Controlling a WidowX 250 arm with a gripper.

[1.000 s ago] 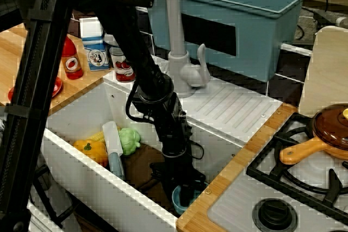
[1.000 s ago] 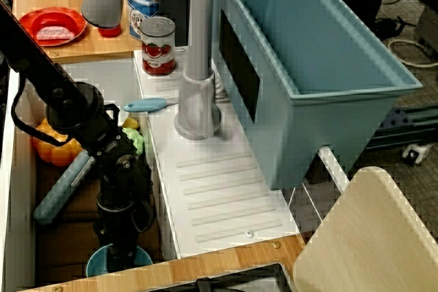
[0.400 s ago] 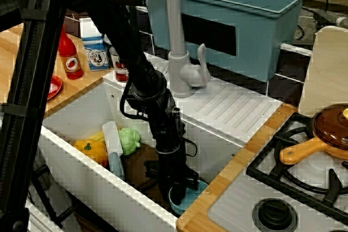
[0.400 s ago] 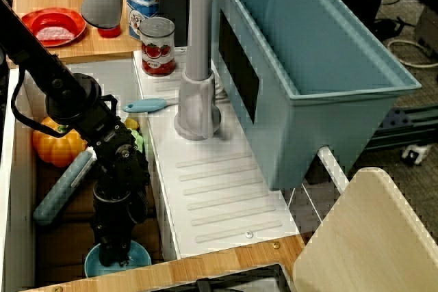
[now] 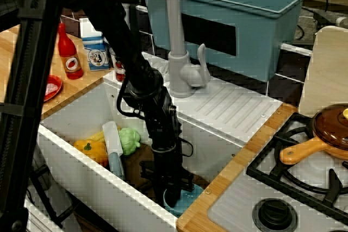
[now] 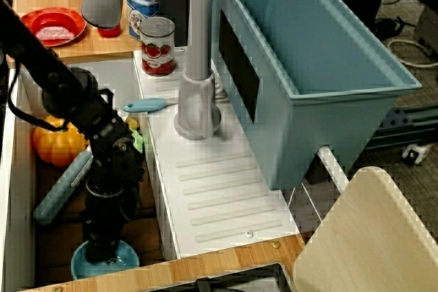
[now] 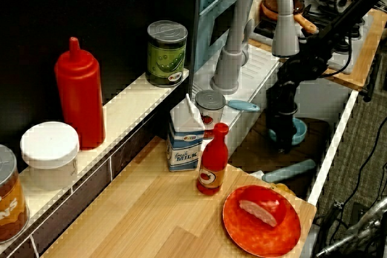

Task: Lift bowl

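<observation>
The small round light-blue plastic bowl (image 6: pixel 106 263) sits on the floor of the white sink basin (image 5: pixel 87 113), in the corner nearest the wooden counter edge (image 5: pixel 239 169) that borders the black stove grate (image 5: pixel 304 172). The black robot gripper (image 6: pixel 102 254) reaches straight down into it from the arm's dark wrist, its tip at the bowl's rim on the side toward the sink's middle; from the shelf view the bowl (image 7: pixel 295 131) shows just beside the wrist. Whether the jaws are parted or pinched on the rim I cannot tell, since the wrist body hides the fingertips in every view. The step in hand looks like securing the rim before raising. To do it well, one finger should sit inside the wall and one outside, closing firmly on the thin plastic so the smooth bowl does not slip or tip. The lift should go straight up, because the bowl lies close to the basin wall and the counter lip, and a sideways pull could knock it against them. Farther along the basin lie an orange pumpkin-shaped toy (image 6: pixel 56 143), a green leafy toy vegetable (image 5: pixel 129 140) and a pale blue-handled utensil (image 5: pixel 113 144), all apart from the bowl and not in the way of a vertical rise.
</observation>
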